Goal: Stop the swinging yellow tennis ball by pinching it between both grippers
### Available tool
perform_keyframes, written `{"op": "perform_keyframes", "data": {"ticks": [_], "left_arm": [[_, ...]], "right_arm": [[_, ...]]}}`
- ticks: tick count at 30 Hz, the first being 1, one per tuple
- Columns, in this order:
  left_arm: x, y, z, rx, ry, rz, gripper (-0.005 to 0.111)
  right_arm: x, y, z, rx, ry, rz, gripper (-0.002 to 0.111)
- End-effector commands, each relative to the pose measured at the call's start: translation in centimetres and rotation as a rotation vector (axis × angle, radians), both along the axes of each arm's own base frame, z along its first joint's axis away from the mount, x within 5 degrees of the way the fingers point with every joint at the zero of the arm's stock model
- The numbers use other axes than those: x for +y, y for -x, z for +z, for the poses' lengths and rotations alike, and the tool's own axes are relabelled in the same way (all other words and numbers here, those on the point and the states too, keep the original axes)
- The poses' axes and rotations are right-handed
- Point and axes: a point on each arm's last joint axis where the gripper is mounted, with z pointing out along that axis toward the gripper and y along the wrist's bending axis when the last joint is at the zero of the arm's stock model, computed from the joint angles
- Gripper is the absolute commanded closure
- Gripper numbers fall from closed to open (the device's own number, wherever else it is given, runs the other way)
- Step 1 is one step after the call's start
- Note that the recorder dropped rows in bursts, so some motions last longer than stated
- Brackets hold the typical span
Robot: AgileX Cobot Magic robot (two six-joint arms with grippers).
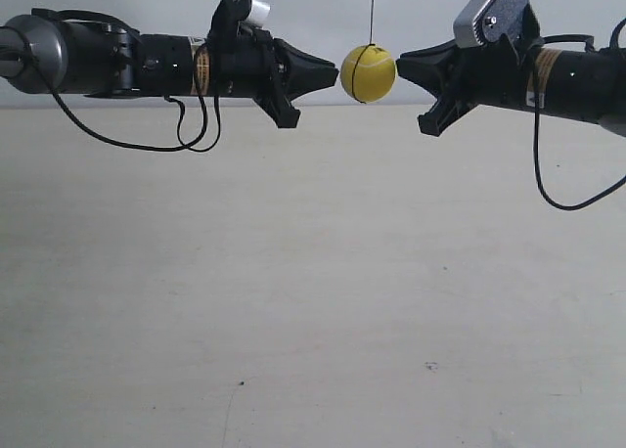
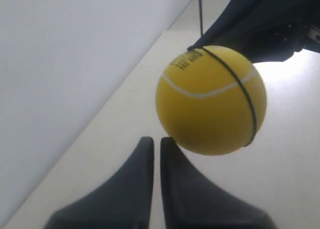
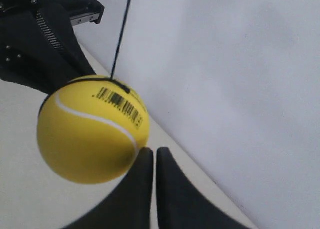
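Observation:
The yellow tennis ball (image 1: 368, 73) hangs on a thin dark string (image 1: 371, 13) between two black pointed grippers. The gripper of the arm at the exterior view's left (image 1: 333, 73) points at one side of the ball, its tip almost touching. The gripper of the arm at the exterior view's right (image 1: 401, 67), under a grey metal block (image 1: 491, 13), reaches the other side. In the left wrist view my left gripper (image 2: 156, 139) is shut, the ball (image 2: 210, 101) just past its tip. My right gripper (image 3: 150, 150) is shut too, its tip against the ball (image 3: 92, 131).
A pale table top (image 1: 313, 291) lies well below the arms. A plain light wall (image 1: 323, 8) stands behind. Black cables (image 1: 147, 140) droop from both arms.

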Motion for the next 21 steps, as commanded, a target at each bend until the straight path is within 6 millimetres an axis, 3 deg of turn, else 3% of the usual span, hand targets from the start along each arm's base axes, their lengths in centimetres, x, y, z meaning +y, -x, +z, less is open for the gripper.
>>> {"op": "perform_keyframes", "data": {"ticks": [1, 21], "left_arm": [[-0.20, -0.02, 0.26, -0.006, 0.017, -0.001, 0.102], [-0.36, 0.21, 0.55, 0.002, 0.055, -0.027, 0.102]], "right_arm": [[0.40, 0.05, 0.20, -0.009, -0.006, 0.012, 0.108], [0.42, 0.08, 0.14, -0.004, -0.001, 0.016, 0.108]]}}
